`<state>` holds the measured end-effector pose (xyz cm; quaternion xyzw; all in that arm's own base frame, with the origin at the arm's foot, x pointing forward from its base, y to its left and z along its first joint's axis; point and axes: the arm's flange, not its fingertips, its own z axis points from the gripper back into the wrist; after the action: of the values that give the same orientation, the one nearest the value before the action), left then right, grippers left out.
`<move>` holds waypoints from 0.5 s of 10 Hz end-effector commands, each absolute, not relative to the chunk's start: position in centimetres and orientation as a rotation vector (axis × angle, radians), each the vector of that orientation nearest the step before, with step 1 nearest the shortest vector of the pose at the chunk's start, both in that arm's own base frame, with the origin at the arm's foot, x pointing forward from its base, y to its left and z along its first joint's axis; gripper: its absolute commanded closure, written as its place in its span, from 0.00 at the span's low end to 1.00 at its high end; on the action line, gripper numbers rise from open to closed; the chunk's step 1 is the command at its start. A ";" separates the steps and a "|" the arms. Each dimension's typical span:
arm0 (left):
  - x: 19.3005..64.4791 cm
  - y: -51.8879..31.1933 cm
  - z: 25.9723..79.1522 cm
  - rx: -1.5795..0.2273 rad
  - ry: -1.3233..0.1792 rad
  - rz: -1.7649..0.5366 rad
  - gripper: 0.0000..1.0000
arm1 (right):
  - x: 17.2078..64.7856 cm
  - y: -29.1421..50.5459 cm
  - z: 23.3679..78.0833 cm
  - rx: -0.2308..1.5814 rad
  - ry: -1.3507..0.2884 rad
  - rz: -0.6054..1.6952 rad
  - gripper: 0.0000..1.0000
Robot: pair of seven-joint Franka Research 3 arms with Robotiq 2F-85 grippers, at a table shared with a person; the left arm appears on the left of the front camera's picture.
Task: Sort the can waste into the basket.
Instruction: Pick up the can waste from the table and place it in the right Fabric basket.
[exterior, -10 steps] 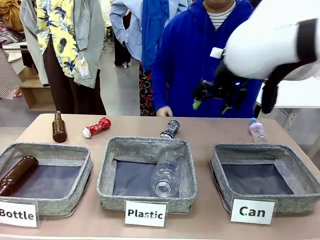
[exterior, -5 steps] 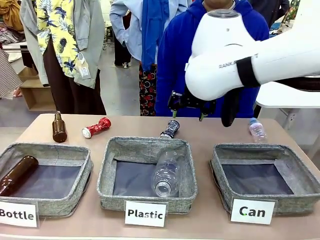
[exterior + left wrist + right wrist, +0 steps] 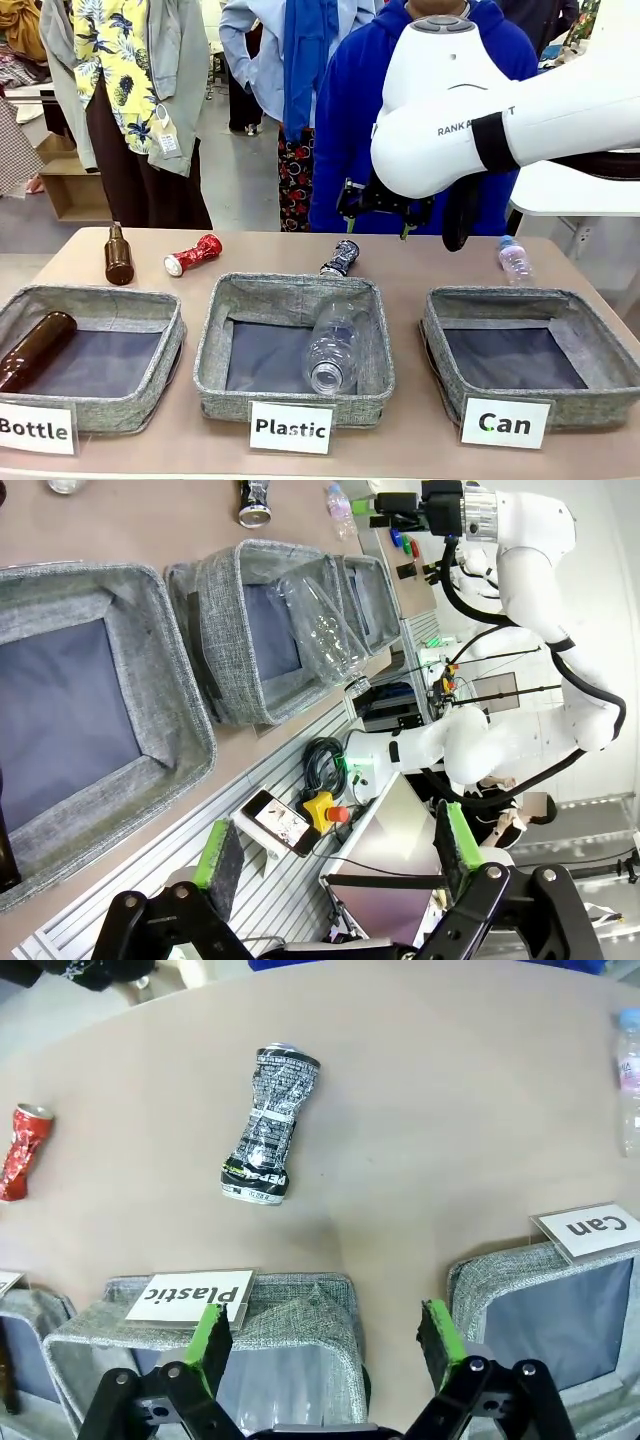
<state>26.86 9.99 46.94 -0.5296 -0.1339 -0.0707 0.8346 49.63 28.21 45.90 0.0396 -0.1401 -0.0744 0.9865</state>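
The black can (image 3: pixel 340 258) with silver-white print lies crushed on the table behind the middle basket; it is also in the right wrist view (image 3: pixel 268 1125). Farther left lies the red can (image 3: pixel 193 254), which sits at the left edge of the right wrist view (image 3: pixel 22 1138). The "Can" basket (image 3: pixel 437 340) stands at the front right with nothing in it. My right gripper (image 3: pixel 378 215) hangs higher than the black can, a little in front and to the right of it, open and holding nothing (image 3: pixel 325 1345). My left gripper (image 3: pixel 337 848) is open too, off the table's near edge.
The "Plastic" basket (image 3: pixel 215 345) holds a clear bottle (image 3: pixel 332 345). The "Bottle" basket (image 3: pixel 160 350) holds a brown bottle (image 3: pixel 35 348). Another brown bottle (image 3: pixel 118 255) stands at the back left, and a small plastic bottle (image 3: pixel 514 258) at the back right. A person in blue (image 3: pixel 350 120) stands behind the table.
My right arm has swung left, bringing its gripper from the right side to near the black can. It has barely moved in the last half second.
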 end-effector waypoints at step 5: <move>26.6 10.0 47.0 -1.131 -0.274 -0.145 0.00 | 53.3 34.8 43.6 -0.079 -0.269 -0.241 0.00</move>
<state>26.86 9.99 46.93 -0.5298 -0.1338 -0.0705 0.8346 51.09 32.04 43.79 -0.0181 -0.1266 -0.1129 0.9853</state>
